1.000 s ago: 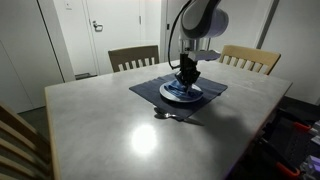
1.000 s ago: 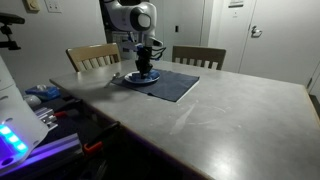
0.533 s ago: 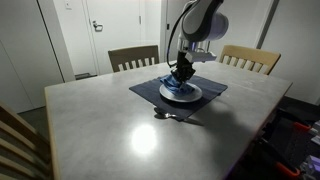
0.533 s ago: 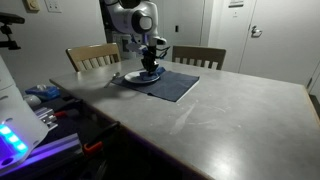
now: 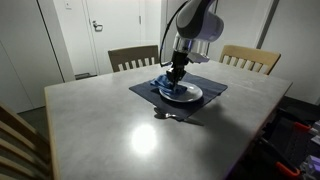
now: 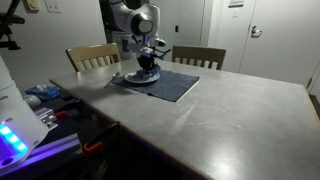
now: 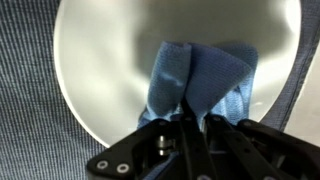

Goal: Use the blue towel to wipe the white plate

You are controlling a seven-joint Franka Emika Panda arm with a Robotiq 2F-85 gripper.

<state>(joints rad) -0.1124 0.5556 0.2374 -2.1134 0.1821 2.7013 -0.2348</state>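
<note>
A white plate (image 5: 187, 94) sits on a dark blue placemat (image 5: 145, 91) on the grey table, seen in both exterior views (image 6: 133, 78). My gripper (image 5: 175, 74) is over the plate's near-left part, shut on a bunched blue towel (image 7: 200, 75). In the wrist view the towel hangs from the fingers (image 7: 195, 120) down onto the plate (image 7: 100, 60). In an exterior view the gripper (image 6: 148, 69) and towel (image 6: 147, 77) rest on the plate.
A metal spoon (image 5: 166, 115) lies on the table in front of the placemat. Two wooden chairs (image 5: 133, 57) (image 5: 249, 58) stand behind the table. A chair back (image 5: 18, 140) is at the near left corner. The placemat (image 6: 170, 84) extends right of the plate.
The gripper with the towel has slid across the plate, towards the left in one exterior view, and the arm now leans further that way.
</note>
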